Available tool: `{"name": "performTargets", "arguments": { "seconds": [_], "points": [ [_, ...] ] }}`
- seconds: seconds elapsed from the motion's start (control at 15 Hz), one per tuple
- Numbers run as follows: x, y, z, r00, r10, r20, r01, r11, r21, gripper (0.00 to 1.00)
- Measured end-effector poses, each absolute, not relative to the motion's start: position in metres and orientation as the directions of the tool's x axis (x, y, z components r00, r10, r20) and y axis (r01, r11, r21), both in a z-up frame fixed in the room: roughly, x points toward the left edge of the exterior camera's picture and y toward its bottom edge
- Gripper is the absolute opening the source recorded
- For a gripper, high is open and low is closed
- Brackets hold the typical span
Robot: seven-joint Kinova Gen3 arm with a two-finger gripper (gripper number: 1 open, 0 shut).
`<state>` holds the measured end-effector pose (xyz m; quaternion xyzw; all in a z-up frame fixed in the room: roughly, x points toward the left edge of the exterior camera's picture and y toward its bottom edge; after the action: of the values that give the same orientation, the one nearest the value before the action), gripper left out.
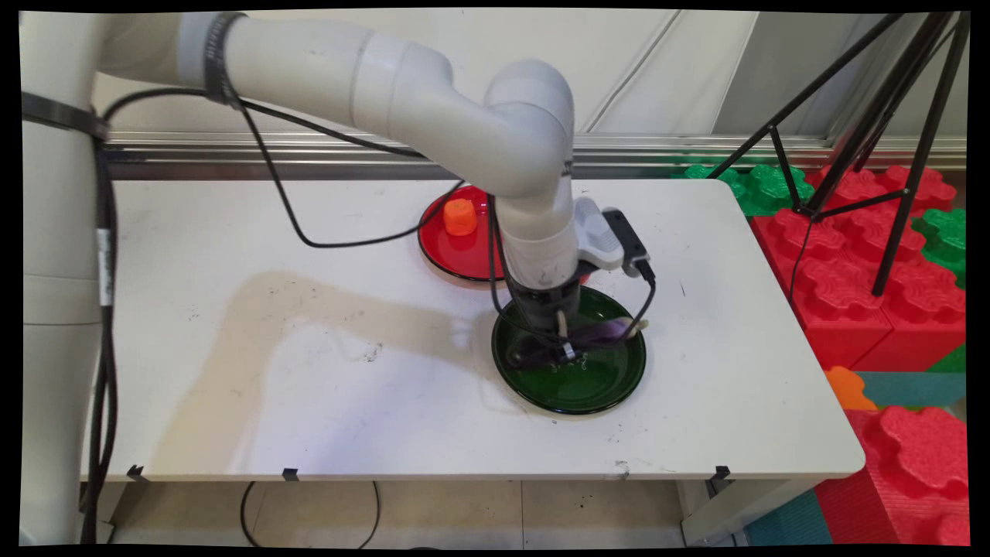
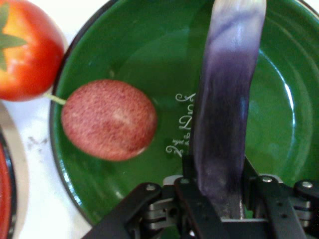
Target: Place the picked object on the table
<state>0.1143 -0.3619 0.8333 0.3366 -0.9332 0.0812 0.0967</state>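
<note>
Right at the claw: the gripper stands low over the green plate, its two fingers clamped on the purple eggplant.
Grip point: near the middle of the eggplant; from the main view the fingers close across its width.
Long axis: the eggplant runs straight out from between the fingers in the hand view, fading from dark purple to a pale tip; in the main view it lies across the plate, roughly left to right, tip toward the right.
Contact with plate: cannot tell whether the eggplant rests on the plate or hangs just above it.
Beside it: a reddish-brown round fruit lies in the same plate, apart from the eggplant.
Outside the rim: a tomato just beside the plate's edge.
Farther back: a red plate carrying a small orange piece, on the white table.
</note>
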Motion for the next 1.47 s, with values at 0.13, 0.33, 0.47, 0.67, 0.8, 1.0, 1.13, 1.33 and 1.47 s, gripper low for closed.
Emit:
{"name": "performTargets", "arguments": {
  "seconds": [0.13, 0.33, 0.47, 0.67, 0.8, 1.0, 1.13, 1.33, 1.47],
  "points": [
    [0.122, -0.355, 0.849, -0.76, -0.601, 0.247, -0.637, 0.765, -0.097, 0.0],
    [0.143, -0.34, 0.881, -0.764, -0.586, 0.27, -0.63, 0.768, -0.116, 0.0],
    [0.158, -0.332, 0.896, -0.76, -0.585, 0.282, -0.634, 0.764, -0.122, 0.0],
    [0.197, -0.312, 0.925, -0.725, -0.614, 0.312, -0.672, 0.73, -0.124, 0.0],
    [0.22, -0.3, 0.935, -0.706, -0.633, 0.318, -0.692, 0.711, -0.124, 0.0],
    [0.25, -0.283, 0.945, -0.675, -0.665, 0.318, -0.726, 0.677, -0.125, 0.0],
    [0.271, -0.27, 0.95, -0.636, -0.703, 0.317, -0.763, 0.635, -0.124, 0.0],
    [0.29, -0.259, 0.95, -0.581, -0.752, 0.31, -0.809, 0.575, -0.122, 0.0],
    [0.294, -0.257, 0.947, -0.554, -0.774, 0.306, -0.829, 0.545, -0.123, 0.0]
  ]
}}
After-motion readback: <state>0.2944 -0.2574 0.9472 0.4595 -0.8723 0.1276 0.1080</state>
